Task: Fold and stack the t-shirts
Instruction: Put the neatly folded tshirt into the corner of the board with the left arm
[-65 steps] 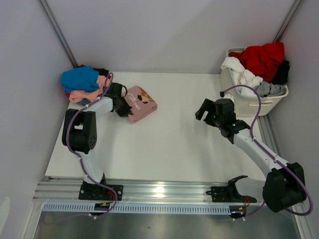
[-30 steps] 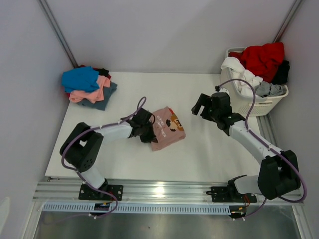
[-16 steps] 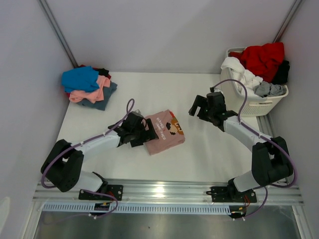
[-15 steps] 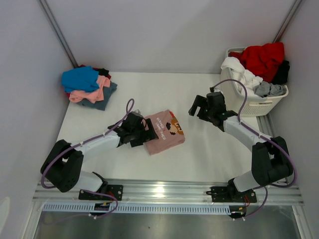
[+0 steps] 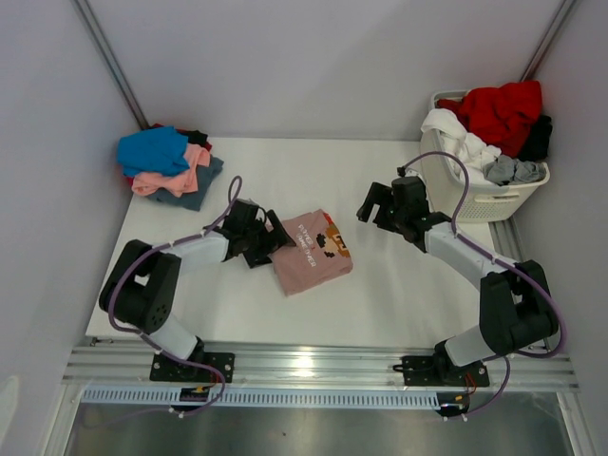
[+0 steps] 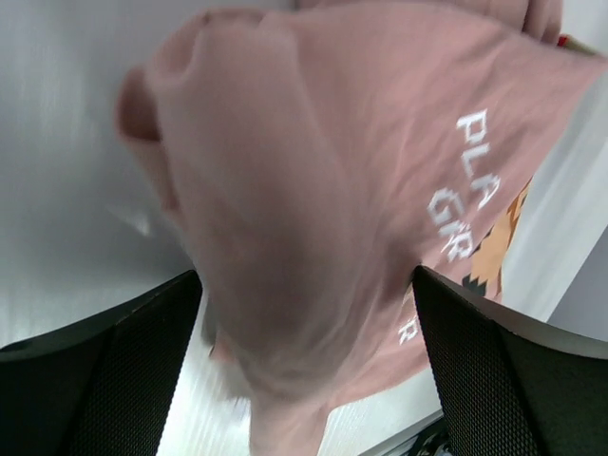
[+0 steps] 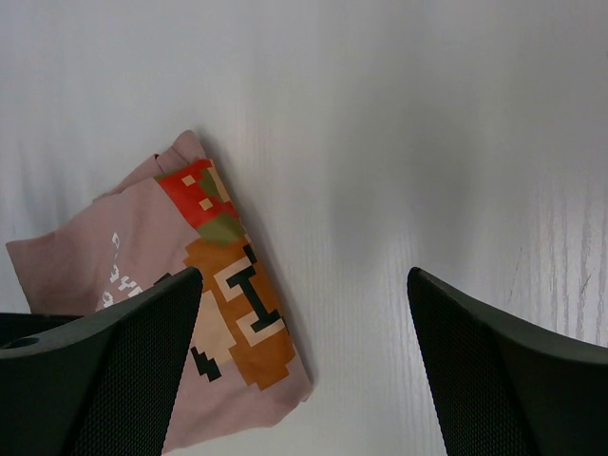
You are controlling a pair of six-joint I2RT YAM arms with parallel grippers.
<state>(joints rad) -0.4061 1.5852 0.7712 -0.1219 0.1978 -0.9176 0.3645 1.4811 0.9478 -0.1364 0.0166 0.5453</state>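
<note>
A folded dusty-pink t-shirt (image 5: 313, 255) with a brown-orange pixel cartoon lies mid-table. My left gripper (image 5: 273, 239) is open at its left edge. In the left wrist view the blurred pink cloth (image 6: 313, 190) fills the space between the spread fingers (image 6: 95, 370) of that gripper (image 6: 304, 380), which do not press on it. My right gripper (image 5: 370, 207) hangs open just right of the shirt. Its wrist view shows the shirt's cartoon (image 7: 233, 313) at lower left and bare table between the jaws of the gripper (image 7: 304, 380). A stack of t-shirts (image 5: 166, 166), blue on salmon on slate, sits at the back left.
A white slatted laundry basket (image 5: 475, 204) stands at the back right with red (image 5: 499, 109), white (image 5: 456, 133) and grey (image 5: 513, 171) clothes in it. Walls close the table at left, back and right. A metal rail (image 5: 304, 366) runs along the near edge.
The left arm carried the pink t-shirt from beside the back-left stack to mid-table, then opened and let go, drawing back slightly left. The right gripper drifted a little left.
</note>
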